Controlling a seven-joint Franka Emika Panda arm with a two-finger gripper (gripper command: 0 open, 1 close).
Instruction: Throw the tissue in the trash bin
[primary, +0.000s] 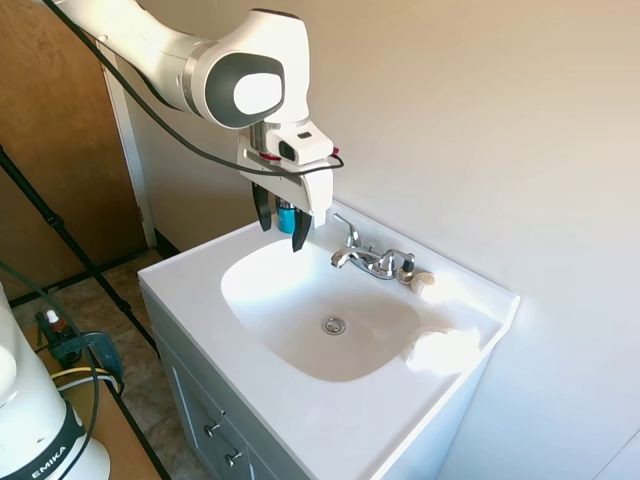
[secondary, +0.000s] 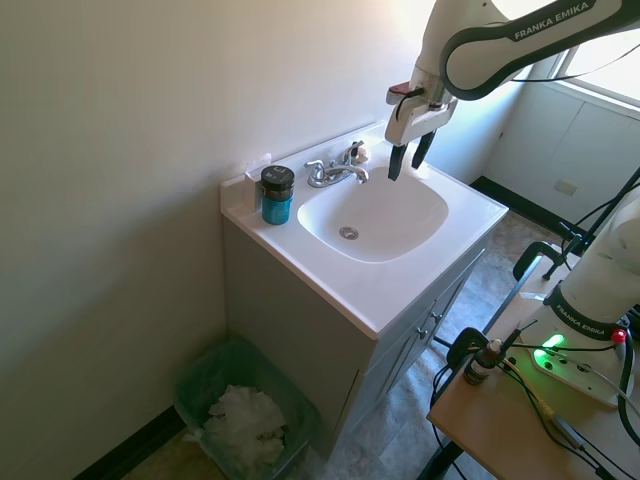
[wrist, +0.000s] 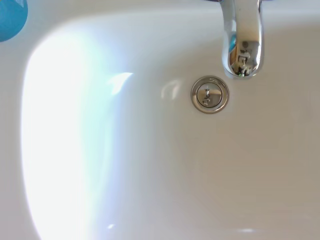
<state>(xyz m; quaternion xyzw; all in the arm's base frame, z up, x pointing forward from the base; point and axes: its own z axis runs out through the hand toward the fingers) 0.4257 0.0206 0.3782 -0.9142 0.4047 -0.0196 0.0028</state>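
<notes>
In the first exterior view the gripper (primary: 283, 228) hangs above the sink (primary: 300, 300), jaws apart and empty; the tissue (primary: 445, 350) lies on the counter's right corner, well apart from it. The second exterior view shows the trash bin (secondary: 200, 375) on the floor left of the vanity. The wrist view shows the drain (wrist: 210, 94) below the faucet spout (wrist: 242, 37).
</notes>
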